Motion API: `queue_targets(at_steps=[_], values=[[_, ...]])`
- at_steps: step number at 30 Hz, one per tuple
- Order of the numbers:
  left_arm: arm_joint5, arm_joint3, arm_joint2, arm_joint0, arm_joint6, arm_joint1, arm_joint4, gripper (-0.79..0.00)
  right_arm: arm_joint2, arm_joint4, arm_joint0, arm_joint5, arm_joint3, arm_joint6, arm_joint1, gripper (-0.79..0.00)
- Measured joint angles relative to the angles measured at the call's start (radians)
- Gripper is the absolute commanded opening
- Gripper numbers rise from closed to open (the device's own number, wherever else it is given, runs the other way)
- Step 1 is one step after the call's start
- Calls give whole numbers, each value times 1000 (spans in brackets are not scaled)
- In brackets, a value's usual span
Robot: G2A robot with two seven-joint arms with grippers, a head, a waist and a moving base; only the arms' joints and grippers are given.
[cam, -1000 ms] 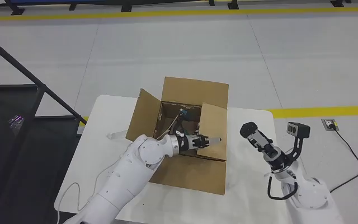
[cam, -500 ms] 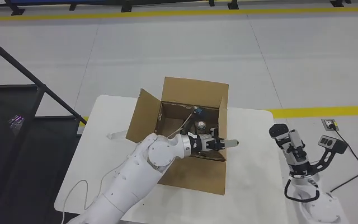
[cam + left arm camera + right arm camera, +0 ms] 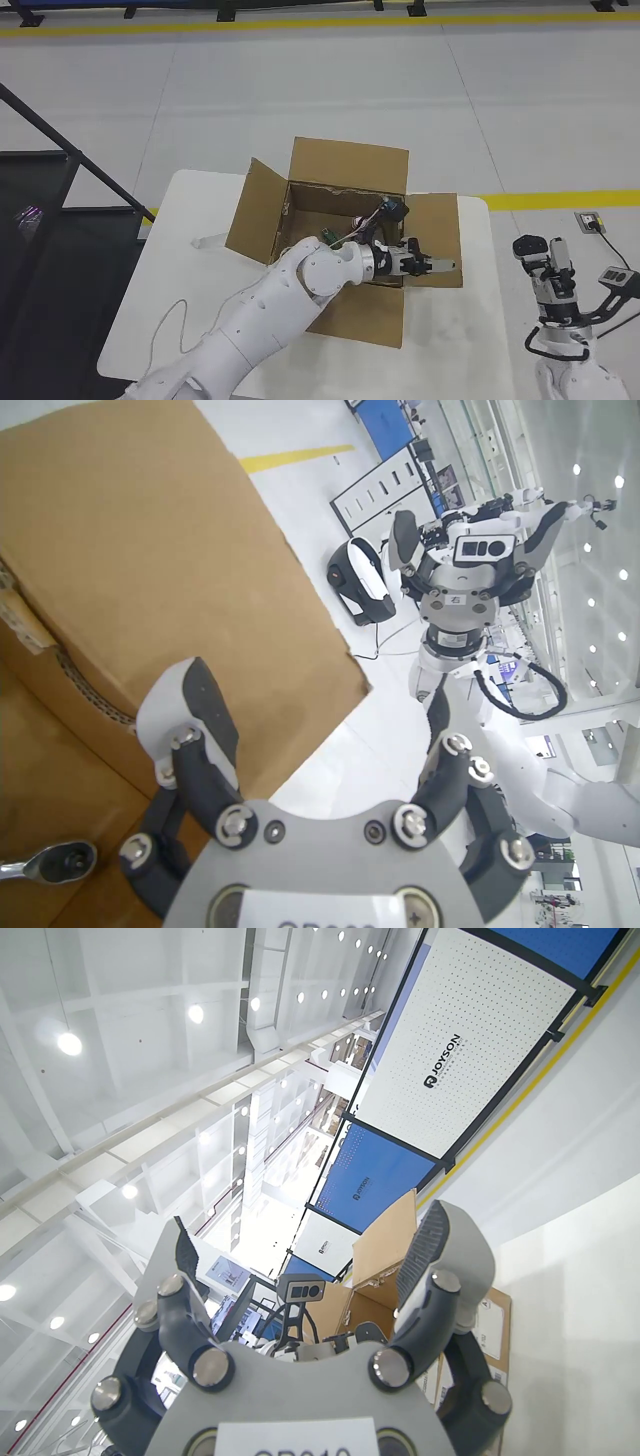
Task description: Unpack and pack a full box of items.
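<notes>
Left arm has just swept outward across the brown cardboard box (image 3: pixel 355 318). The box's right-hand side flap (image 3: pixel 437 235), standing upright a second ago, now lies folded out flat over the white table (image 3: pixel 180 260). Left gripper (image 3: pixel 436 267) hangs over that flap's near edge, fingers apart (image 3: pixel 320 700), nothing between them. I can't tell if it touches the cardboard.

Right arm has pulled back from beside the box to the table's far right edge. Right gripper (image 3: pixel 545 250) is raised and pointing up, well apart from the box, fingers spread and empty (image 3: pixel 307 1228).

Box sits mid-table, rear and left flaps up, top now fully open.

My read: flap opening is done, so access to the contents is clear. Unpacking proper hasn't started, as neither gripper holds anything. A chrome ratchet head (image 3: pixel 50 860) shows against the cardboard near the left wrist, maybe a first pick.
</notes>
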Motion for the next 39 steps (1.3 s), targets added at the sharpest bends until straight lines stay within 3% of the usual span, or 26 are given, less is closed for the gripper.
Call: queue_targets(at_steps=[11,16,20,27,34,39], values=[[-32,125,28,-45,-4,-65,-18,0,11,-62,2,21,-25,-55,-3,0],[-68,135,1,-54,-3,-71,-32,0,11,-188,22,73,-63,-88,-3,0],[-85,88,-36,-61,21,-54,21,0,5,-329,46,142,-122,-105,-2,0],[-70,-134,-199,27,33,27,127,0,-33,-526,114,257,-205,-91,0,0],[6,-502,-487,256,-14,131,230,0,-104,-643,228,322,-218,-6,4,0],[47,-720,-669,416,-36,175,274,0,-193,-737,318,340,-213,117,6,0]])
